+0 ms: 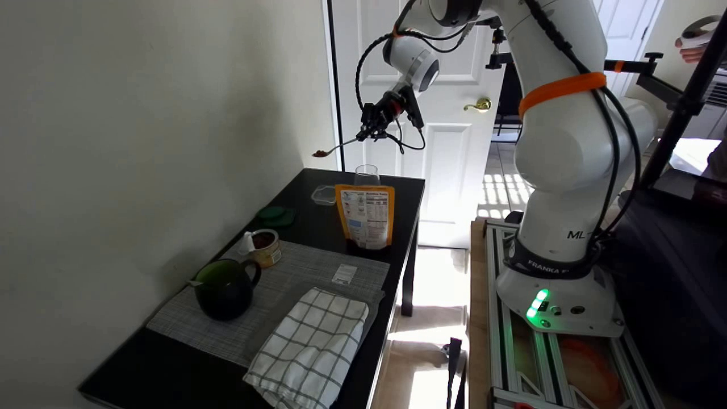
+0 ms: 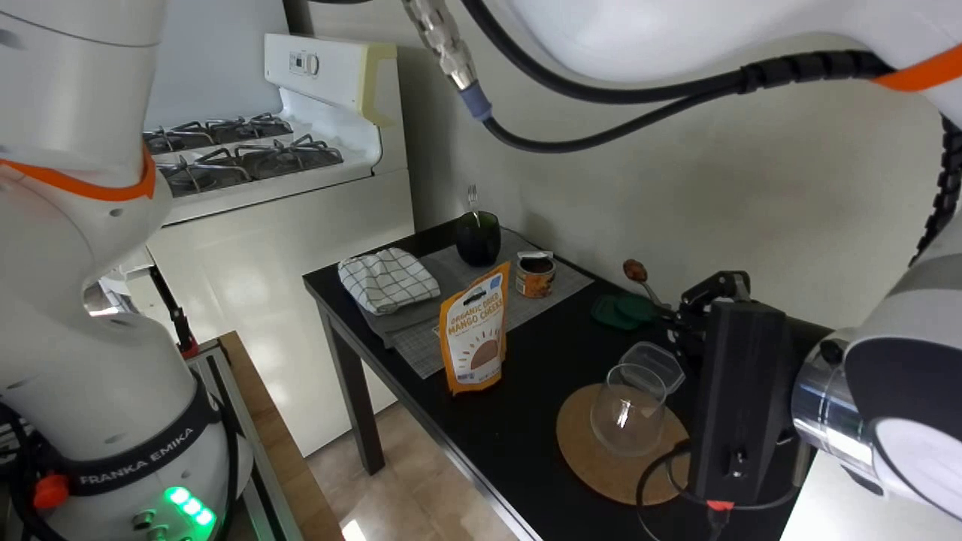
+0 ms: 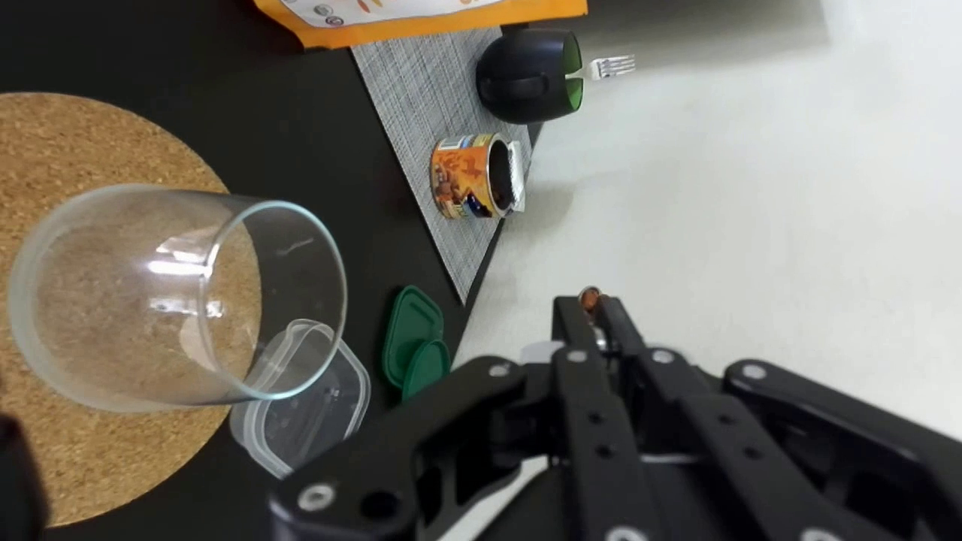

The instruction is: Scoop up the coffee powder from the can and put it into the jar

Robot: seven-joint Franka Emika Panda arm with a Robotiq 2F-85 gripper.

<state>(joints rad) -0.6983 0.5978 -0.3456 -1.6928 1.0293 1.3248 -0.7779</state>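
Wrist view: black fingers (image 3: 585,413) clamped on a slim metal spoon (image 3: 600,338), rounded bowl carrying brown powder (image 3: 590,299). In an exterior view the spoon slopes down toward its bowl, clear of the black bench (image 1: 176,369). Can (image 3: 462,176): orange printed cylinder, open top, brown inside, upright on grey woven placemat (image 3: 409,83), near rounded dark mug (image 3: 515,71), green within. Jar (image 3: 176,297): smooth clear glass, curved walls, upright on a round cork mat (image 3: 83,139); clear plastic container (image 3: 323,409) with rounded corners near it. Orange-edged pouch (image 2: 477,330) stands upright; checked cloth (image 2: 387,278) lies folded.
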